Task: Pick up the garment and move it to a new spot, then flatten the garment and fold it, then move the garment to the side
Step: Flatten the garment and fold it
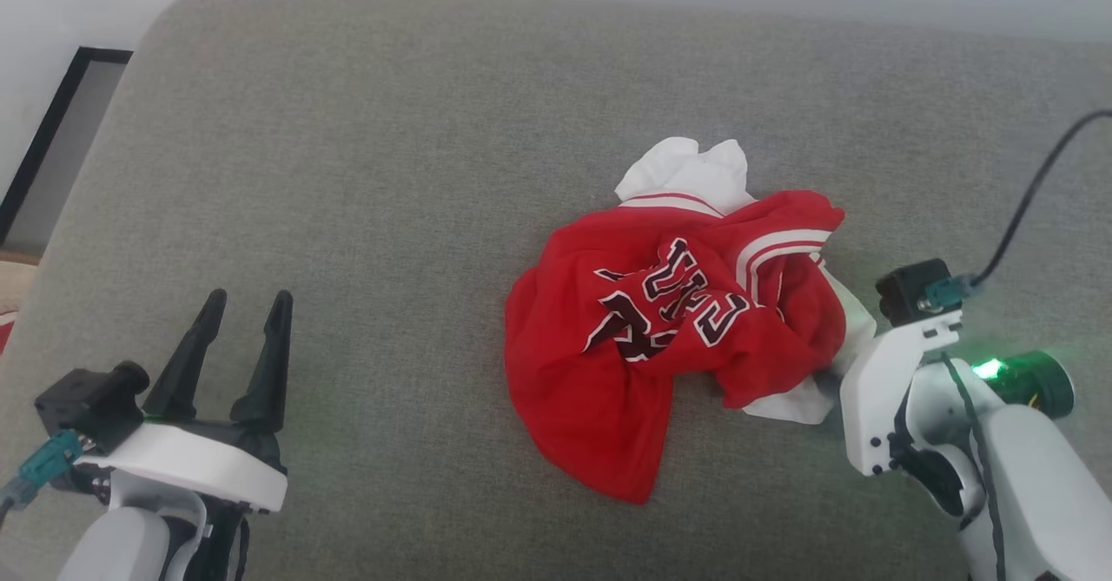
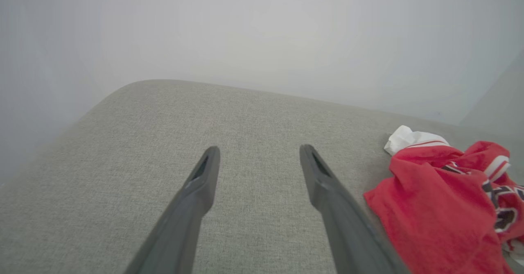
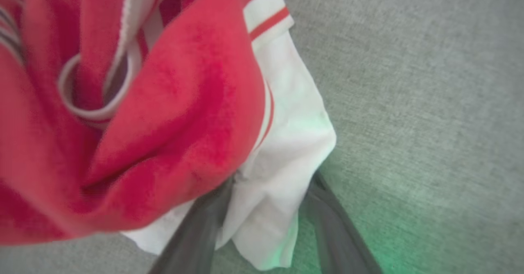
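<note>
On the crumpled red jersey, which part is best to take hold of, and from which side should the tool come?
Grip the white sleeve that sticks out at the right edge of the garment, coming from the robot's right, low along the grey cushion. It is a thin, free flap; the red middle is bunched. The right tool straddles it, jaws open.

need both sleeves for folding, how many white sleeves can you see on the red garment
2. One white sleeve at the garment's far edge; the other sleeve at its right edge, between the open right pincer's fingers. Crumpled folds may hide parts.
</note>
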Controlling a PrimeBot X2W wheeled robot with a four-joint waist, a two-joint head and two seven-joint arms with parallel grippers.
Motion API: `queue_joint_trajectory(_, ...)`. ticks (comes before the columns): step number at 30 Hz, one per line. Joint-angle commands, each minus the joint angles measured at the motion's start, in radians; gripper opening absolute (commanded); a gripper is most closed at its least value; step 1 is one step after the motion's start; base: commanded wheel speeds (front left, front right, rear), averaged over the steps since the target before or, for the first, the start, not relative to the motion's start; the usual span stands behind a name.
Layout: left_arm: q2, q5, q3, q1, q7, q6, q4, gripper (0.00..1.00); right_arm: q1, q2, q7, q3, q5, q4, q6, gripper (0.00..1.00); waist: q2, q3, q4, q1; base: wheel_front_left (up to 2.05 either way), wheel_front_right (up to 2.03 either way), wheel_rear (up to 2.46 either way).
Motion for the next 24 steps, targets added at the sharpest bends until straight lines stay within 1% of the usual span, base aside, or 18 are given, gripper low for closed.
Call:
queue_joint_trajectory(1, -0.006, 0.017, 0.004, -0.013, -0.005, -0.008, 0.005, 1.0, 0.063, 0.027, 0.069, 0.041, -0.005, 0.07, 0.001, 0.0, -0.0001, 0.0, 0.002, 0.0, 0.0, 0.0, 0.0)
queue_joint_trajectory(6, -0.01, 0.017, 0.021, -0.017, -0.005, -0.016, 0.013, 1.0, 0.059, -0.005, 0.131, 0.038, 0.015, -0.003, 0.001, 0.0, -0.0001, -0.01, -0.008, 0.0, 0.0, 0.0, 0.0)
queue_joint_trajectory(11, -0.005, 0.023, 0.041, -0.005, -0.005, -0.022, 0.012, 1.0, 0.046, -0.057, 0.172, 0.002, 0.04, -0.1, 0.0, 0.0, -0.0001, -0.021, -0.036, 0.0, 0.0, 0.0, 0.0)
queue_joint_trajectory(15, -0.001, 0.026, 0.056, 0.004, -0.005, -0.024, 0.006, 1.0, 0.032, -0.113, 0.199, -0.046, 0.054, -0.174, 0.0, 0.0, -0.0001, -0.022, -0.063, 0.0, 0.0, 0.0, 0.0)
queue_joint_trajectory(18, 0.001, 0.026, 0.062, 0.002, -0.005, -0.026, 0.001, 1.0, 0.012, -0.164, 0.214, -0.093, 0.053, -0.208, 0.0, 0.0, -0.0001, -0.013, -0.082, 0.0, 0.0, 0.0, 0.0)
queue_joint_trajectory(21, 0.002, 0.032, 0.063, -0.01, -0.005, -0.026, -0.003, 1.0, -0.017, -0.225, 0.211, -0.132, 0.047, -0.222, 0.0, 0.0, -0.0001, 0.003, -0.093, 0.0, 0.0, 0.0, 0.0)
queue_joint_trajectory(24, 0.001, 0.036, 0.056, -0.027, -0.005, -0.03, -0.004, 1.0, -0.045, -0.279, 0.195, -0.156, 0.047, -0.204, 0.0, 0.0, -0.0001, 0.02, -0.097, 0.0, 0.0, 0.0, 0.0)
